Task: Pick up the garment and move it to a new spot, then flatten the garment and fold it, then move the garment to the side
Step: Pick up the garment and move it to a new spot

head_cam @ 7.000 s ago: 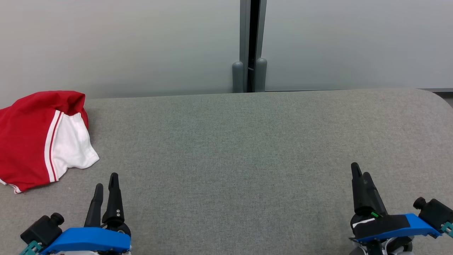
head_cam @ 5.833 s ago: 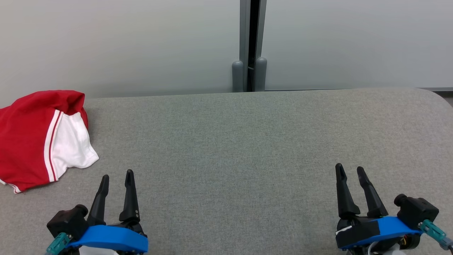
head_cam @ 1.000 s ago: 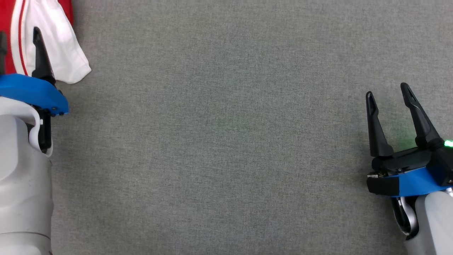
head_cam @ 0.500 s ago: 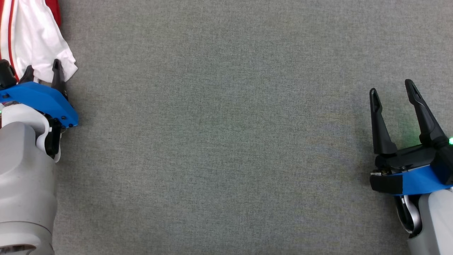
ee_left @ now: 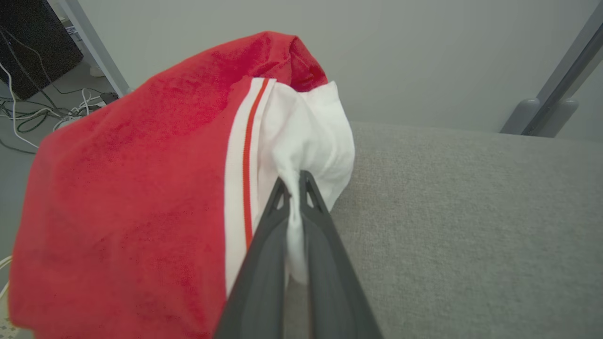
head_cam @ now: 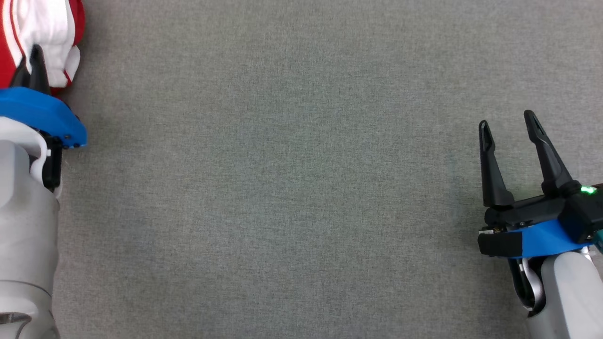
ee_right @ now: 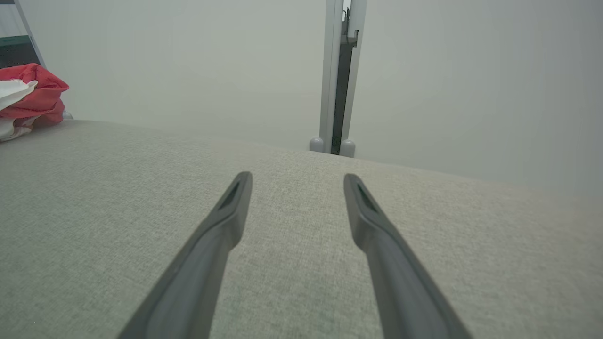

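"Garment (ee_left: 118, 188) first: where does it sit?"
"At the far left end of the grey worktop (head_cam: 292, 188). It is bunched in a heap, red with a white panel, and a thin red stripe runs along the panel's edge."
"And the left gripper (ee_left: 293, 181)?"
"Its fingers (ee_left: 264, 268) are closed on a fold of the white panel. The cloth shows pinched in the narrow gap between them."
"The right gripper (head_cam: 506, 121)?"
"It is at the right side of the worktop, well apart from the garment. Its fingers (ee_right: 212, 249) are spread wide, holding nothing, and point toward the far edge."
"Anything behind?"
"A pale wall with a grey post (ee_right: 337, 75), and cables (ee_left: 28, 113) on the floor past the left end."
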Tool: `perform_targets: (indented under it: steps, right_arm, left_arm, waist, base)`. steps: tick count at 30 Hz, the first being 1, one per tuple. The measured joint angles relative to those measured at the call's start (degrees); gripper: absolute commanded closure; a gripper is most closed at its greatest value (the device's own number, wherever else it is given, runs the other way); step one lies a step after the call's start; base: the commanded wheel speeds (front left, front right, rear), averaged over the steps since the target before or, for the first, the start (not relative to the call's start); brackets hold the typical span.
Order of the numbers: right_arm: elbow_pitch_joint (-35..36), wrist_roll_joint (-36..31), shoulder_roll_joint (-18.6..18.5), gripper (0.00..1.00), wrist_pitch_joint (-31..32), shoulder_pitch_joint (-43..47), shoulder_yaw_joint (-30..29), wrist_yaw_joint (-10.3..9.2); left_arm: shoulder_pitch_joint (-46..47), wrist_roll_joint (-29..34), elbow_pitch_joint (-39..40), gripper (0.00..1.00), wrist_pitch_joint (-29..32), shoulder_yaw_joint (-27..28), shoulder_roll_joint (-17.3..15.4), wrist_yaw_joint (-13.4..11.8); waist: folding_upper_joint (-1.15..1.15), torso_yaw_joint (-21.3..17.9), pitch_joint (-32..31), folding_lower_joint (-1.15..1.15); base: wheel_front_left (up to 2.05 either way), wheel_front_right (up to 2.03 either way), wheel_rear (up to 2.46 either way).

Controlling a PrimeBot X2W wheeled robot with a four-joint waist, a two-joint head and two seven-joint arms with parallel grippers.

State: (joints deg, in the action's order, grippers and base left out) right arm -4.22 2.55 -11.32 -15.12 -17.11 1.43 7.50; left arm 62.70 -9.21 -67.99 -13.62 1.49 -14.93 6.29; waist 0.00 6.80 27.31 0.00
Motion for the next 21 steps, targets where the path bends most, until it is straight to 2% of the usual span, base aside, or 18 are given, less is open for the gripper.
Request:
perform_targets:
  steps: [5,6,9,16,21]
  right_arm:
    - [-0.96,0.08,1.56,0.00,0.00,0.14,0.02,0.00]
    - [-1.66,0.23,2.77,0.00,0.00,0.62,-0.05,0.00]
    - [-2.44,0.54,3.86,0.00,0.00,1.29,-0.24,0.00]
    - [-3.72,0.74,6.11,0.00,0.00,2.46,-0.68,0.00]
    - [-4.22,1.08,7.33,0.00,0.00,3.15,-0.93,0.00]
  left_arm:
    - [1.83,1.43,4.25,1.00,-1.12,-1.38,-0.71,-0.16]
    - [2.93,2.46,8.51,1.00,-1.20,-2.50,-1.00,-0.44]
    - [4.03,3.05,13.34,1.00,-1.36,-3.57,-0.90,-0.34]
    - [5.98,3.44,25.20,1.00,-1.36,-7.38,1.70,0.41]
    - [7.43,3.39,33.21,1.00,0.82,-11.33,4.19,0.87]
  waist:
    - [0.00,-0.73,-2.73,0.00]
    - [0.00,-1.53,-4.84,0.00]
    - [0.00,-2.62,-6.84,0.00]
    - [0.00,-6.56,-10.78,-0.01]
    - [0.00,-10.52,-12.81,-0.01]
  base:
    - [0.00,0.00,0.00]
    - [0.00,0.00,0.00]
    - [0.00,0.00,0.00]
    - [0.00,0.00,0.00]
    - [0.00,0.00,0.00]
